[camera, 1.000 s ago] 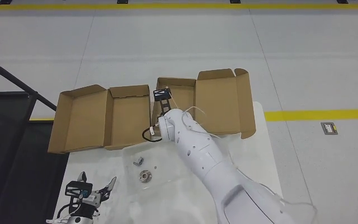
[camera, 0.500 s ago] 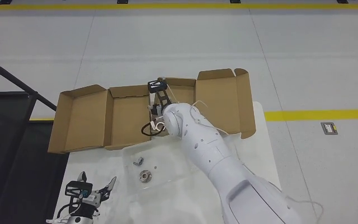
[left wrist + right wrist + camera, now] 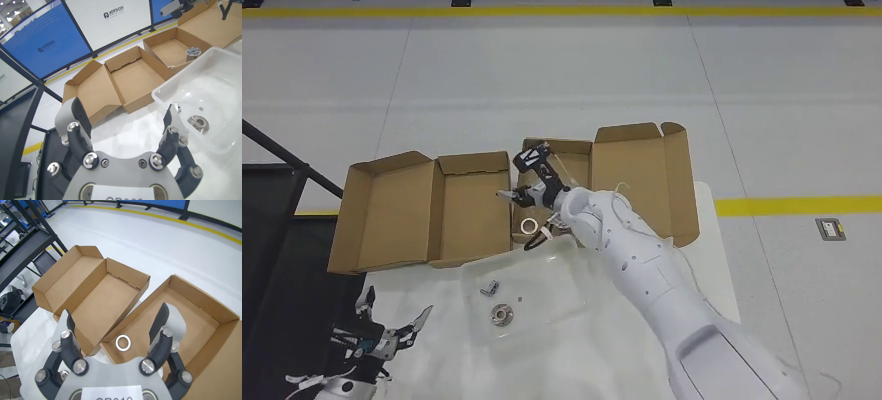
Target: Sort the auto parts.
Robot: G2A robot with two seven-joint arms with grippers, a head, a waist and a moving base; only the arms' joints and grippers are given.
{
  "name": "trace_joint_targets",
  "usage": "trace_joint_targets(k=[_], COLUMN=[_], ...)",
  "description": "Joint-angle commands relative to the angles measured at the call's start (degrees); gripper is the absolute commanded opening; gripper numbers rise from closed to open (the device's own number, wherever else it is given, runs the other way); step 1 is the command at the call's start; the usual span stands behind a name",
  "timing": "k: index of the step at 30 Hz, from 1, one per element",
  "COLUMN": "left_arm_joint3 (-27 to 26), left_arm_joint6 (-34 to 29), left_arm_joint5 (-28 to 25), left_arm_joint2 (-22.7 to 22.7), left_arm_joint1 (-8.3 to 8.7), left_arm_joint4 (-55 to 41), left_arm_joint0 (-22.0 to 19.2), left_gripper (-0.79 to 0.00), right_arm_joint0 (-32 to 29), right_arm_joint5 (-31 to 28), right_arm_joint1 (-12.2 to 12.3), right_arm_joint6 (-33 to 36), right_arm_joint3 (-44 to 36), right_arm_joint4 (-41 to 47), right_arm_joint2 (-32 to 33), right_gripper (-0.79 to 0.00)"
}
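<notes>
Cardboard box [image 3: 204,321] at twelve o'clock holds a washer [image 3: 123,342] below our right gripper [image 3: 116,313], jaws open, as on our left gripper [image 3: 122,105].

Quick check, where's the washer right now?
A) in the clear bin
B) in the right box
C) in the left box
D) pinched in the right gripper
B: the washer lies flat on the floor of the right box, near a corner, below the open right gripper, which holds nothing.
</notes>
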Motion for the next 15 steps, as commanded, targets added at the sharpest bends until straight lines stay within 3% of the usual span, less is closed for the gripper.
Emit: trace_joint_targets(k=[1,5,9,11,13,15], left_arm_joint3=[-0.8,-1.5,-2.1,-2.33,-3.13,-4.34], left_arm_joint6=[-0.19,-0.71,-2.17,-3.12,-4.98,-5.73], left_arm_joint5=[-2.55,-6.24,-10.23,-11.24,-11.19,-12.42], left_arm_joint2=[-1.06,-1.55,-0.12,0.84,2.53,3.7], left_arm_joint1=[0.32,0.96,1.42,1.58,1.56,1.61], left_arm_joint4=[2.28,8.23,11.98,13.64,14.27,14.56], left_arm_joint0=[-0.48,-2.64,-5.06,-6.61,-8.03,-8.88], left_gripper=[0.0,0.0,0.0,0.0,0.0,0.0], right_arm_joint0=[-3.06,-15.13,-36.4,-45.13,-49.86,-49.86], right_arm_joint5=[-2.21,-4.14,-6.8,-8.81,-10.8,-10.8], right_arm_joint1=[2.34,7.85,12.61,13.88,14.63,14.63], right_arm_joint6=[-1.24,2.63,16.79,22.75,26.49,26.49], right_arm_joint3=[-5.64,-27.35,-63.17,-76.53,-83.54,-83.54], right_arm_joint4=[-3.09,-10.3,-15.68,-16.83,-18.5,-18.5], right_arm_joint2=[1.08,6.58,15.86,18.92,20.31,20.31], right_gripper=[0.0,0.0,0.0,0.0,0.0,0.0])
